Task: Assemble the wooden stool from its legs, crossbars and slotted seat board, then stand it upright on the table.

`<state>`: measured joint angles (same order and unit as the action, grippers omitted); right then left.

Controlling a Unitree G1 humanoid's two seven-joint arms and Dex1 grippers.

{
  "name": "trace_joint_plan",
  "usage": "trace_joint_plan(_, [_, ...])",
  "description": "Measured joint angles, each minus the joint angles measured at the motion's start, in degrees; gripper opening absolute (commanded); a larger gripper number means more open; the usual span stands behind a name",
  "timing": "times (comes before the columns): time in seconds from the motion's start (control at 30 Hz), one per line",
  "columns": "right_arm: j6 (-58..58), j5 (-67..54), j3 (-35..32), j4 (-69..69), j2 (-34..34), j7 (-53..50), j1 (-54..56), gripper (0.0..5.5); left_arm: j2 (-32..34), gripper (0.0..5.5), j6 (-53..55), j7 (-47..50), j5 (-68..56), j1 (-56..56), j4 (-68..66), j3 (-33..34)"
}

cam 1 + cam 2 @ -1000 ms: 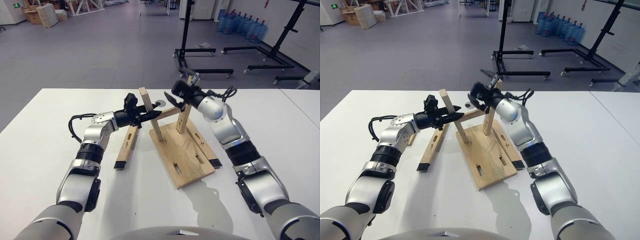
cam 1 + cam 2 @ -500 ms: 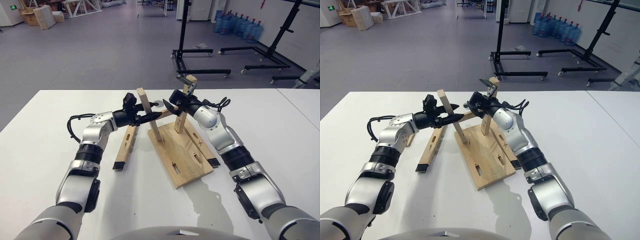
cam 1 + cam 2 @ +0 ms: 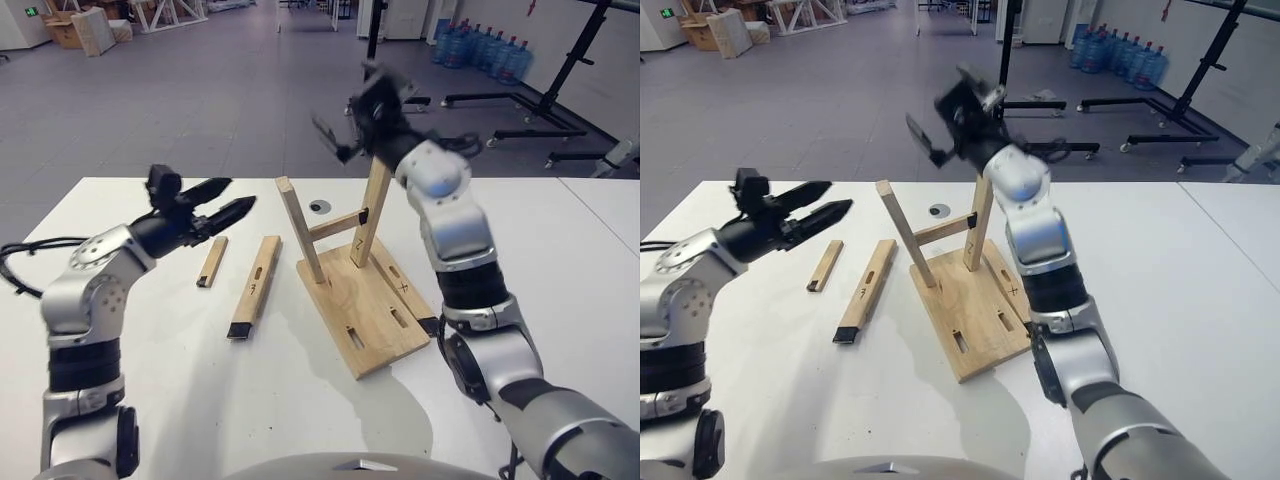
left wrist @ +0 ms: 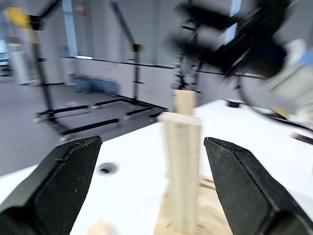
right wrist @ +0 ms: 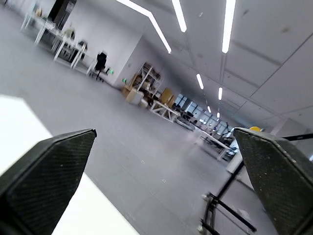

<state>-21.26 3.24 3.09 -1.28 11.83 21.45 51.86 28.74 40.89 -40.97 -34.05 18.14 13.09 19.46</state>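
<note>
Wooden seat board [image 3: 372,322], frame centre, carries two legs [image 3: 372,212] joined by a crossbar [image 3: 335,225]; left gripper [image 3: 240,192] and right gripper [image 3: 345,100] fingers spread.

upright legs [image 3: 300,232] on seat board [image 3: 365,320] | loose leg [image 3: 254,283], crossbar [image 3: 211,261] left

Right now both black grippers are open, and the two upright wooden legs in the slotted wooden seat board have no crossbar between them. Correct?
No: a short wooden crossbar does join the two upright wooden legs, as the left eye view shows. The rest holds.
</note>
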Motion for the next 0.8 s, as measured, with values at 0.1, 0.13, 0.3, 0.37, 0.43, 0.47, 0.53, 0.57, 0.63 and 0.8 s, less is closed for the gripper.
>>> trace_joint_plan(0.1, [-10.9, -6.7, -7.8, -5.6, 2.9, 0.6, 3.9, 5.19, 0.2, 3.82, 8.0, 12.7, 3.4, -4.9, 5.2, 2.6])
trace_joint_plan(0.13, [-15.0, -8.8, -11.1, -7.0, 4.9, 0.6, 4.4, 5.19, -0.3, 3.82, 11.0, 17.1, 4.4, -5.7, 6.5, 3.2])
trace_joint_plan(0.3, [-31.3, -17.0, -25.5, -10.4, 11.2, -0.6, 1.3, 5.19, -1.9, 3.82, 16.5, 26.6, 10.4, -6.2, 4.8, -2.1])
trace_joint_plan(0.37, [-34.0, -18.7, -28.4, -9.8, 10.6, -2.4, -1.3, 5.19, -2.3, 3.82, 12.4, 26.7, 13.6, -6.5, 0.3, -6.2])
trace_joint_plan(0.43, [-34.8, -19.6, -29.5, -8.1, 9.3, -4.3, -3.1, 5.19, -3.2, 3.82, 7.4, 26.0, 16.1, -6.6, -5.7, -9.0])
trace_joint_plan(0.47, [-34.8, -19.8, -29.4, -8.0, 8.7, -4.9, -3.4, 5.19, -3.2, 3.82, 5.5, 25.7, 17.0, -6.6, -8.0, -9.6])
trace_joint_plan(0.53, [-34.5, -20.2, -28.4, -8.3, 7.7, -5.8, -4.6, 5.19, -2.9, 3.82, 0.0, 25.3, 19.8, -6.2, -15.6, -10.5])
trace_joint_plan(0.57, [-34.3, -20.3, -27.5, -8.5, 7.0, -6.3, -6.0, 5.19, -2.8, 3.82, -3.2, 25.1, 21.4, -6.1, -19.9, -11.1])
trace_joint_plan(0.63, [-34.1, -20.3, -26.6, -8.5, 6.2, -6.9, -7.8, 5.19, -2.8, 3.82, -7.4, 24.0, 22.8, -4.6, -25.2, -11.9])
trace_joint_plan(0.8, [-32.3, -21.4, -25.5, -8.4, 6.0, -8.1, -7.9, 5.19, -3.5, 3.82, -12.9, 21.1, 23.3, 2.0, -33.9, -12.5])
